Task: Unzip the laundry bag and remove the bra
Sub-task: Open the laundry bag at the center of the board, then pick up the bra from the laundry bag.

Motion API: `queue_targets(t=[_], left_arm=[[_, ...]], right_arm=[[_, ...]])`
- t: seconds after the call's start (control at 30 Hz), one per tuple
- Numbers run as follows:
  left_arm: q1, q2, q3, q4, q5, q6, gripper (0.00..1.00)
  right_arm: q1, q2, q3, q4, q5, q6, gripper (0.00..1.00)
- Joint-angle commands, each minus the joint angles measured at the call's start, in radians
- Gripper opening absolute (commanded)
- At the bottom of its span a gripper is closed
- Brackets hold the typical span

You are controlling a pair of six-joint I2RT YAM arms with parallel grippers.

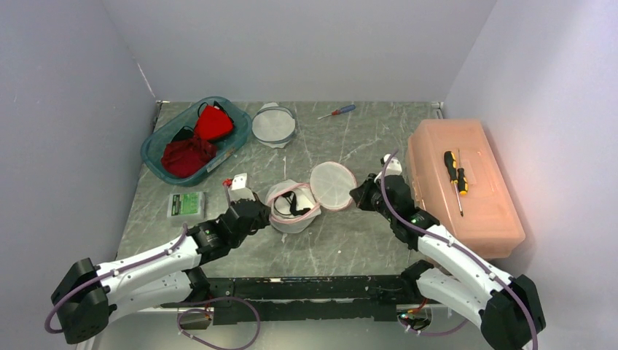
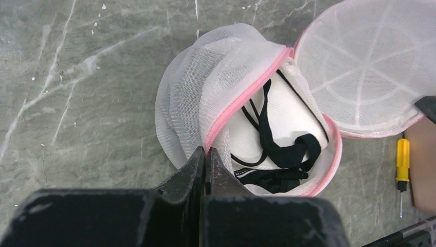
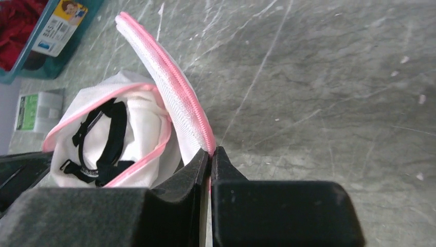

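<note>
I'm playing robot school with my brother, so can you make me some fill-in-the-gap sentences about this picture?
The laundry bag has a zip edge coloured ___. The bra straps inside it are ___. The clothes in the teal bin are ___. The left gripper pinches the bag's rim, and the right gripper pinches its round ___.
Missing words: pink; black; red; lid.

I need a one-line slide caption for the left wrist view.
Left gripper pinches the pink-trimmed white mesh laundry bag, unzipped, exposing a black-strapped white bra inside.
</note>
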Motion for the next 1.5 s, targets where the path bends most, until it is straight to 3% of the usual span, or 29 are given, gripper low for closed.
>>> queue_targets(t=[0.0,0.17,0.2,0.33,0.43,0.53,0.63,0.7,0.8,0.87,1.0,1.2,1.33,1.47], left_arm=[[0.004,-0.041,0.009,-0.028,-0.01,0.011,0.03],[0.003,-0.048,0.013,-0.051,-0.012,0.022,0.03],[0.004,-0.048,0.012,-0.052,-0.013,0.024,0.03],[0.004,-0.02,0.023,-0.068,-0.022,0.033,0.03],[0.005,0.001,0.033,-0.094,-0.02,0.03,0.03],[0.004,-0.006,0.03,-0.095,-0.016,0.027,0.03],[0.005,-0.022,0.037,-0.104,-0.013,0.038,0.03],[0.006,-0.029,0.055,-0.133,-0.018,0.041,0.03],[0.006,-0.028,0.091,-0.17,-0.016,0.064,0.03],[0.006,-0.017,0.107,-0.186,-0.008,0.073,0.03],[0.006,0.014,0.114,-0.179,0.033,0.077,0.03],[0.007,0.047,0.116,-0.152,0.11,0.08,0.03],[0.008,0.036,0.114,-0.199,0.104,0.066,0.03],[0.009,0.014,0.082,-0.207,0.092,0.062,0.03]], right_arm=[[-0.01,-0.051,0.034,-0.037,0.112,0.024,0.08],[-0.012,-0.099,0.102,-0.086,0.133,-0.036,0.14],[-0.012,-0.1,0.122,-0.106,0.137,-0.046,0.18],[-0.013,-0.049,0.219,-0.239,0.21,-0.078,0.51],[-0.013,-0.076,0.227,-0.261,0.241,-0.094,0.6],[-0.002,-0.145,0.221,-0.223,0.154,-0.116,0.61],[0.032,-0.186,0.195,-0.069,-0.115,-0.158,0.6],[0.098,-0.125,0.226,-0.03,-0.22,-0.174,0.58],[0.311,0.016,0.288,-0.044,-0.067,-0.274,0.56],[0.378,0.113,0.315,-0.02,-0.028,-0.307,0.55],[0.406,0.285,0.335,0.089,-0.043,-0.318,0.52],[0.461,0.46,0.372,0.052,-0.04,-0.394,0.48],[0.519,0.482,0.296,0.059,0.052,-0.418,0.42],[0.567,0.471,0.222,0.069,0.093,-0.409,0.43]])
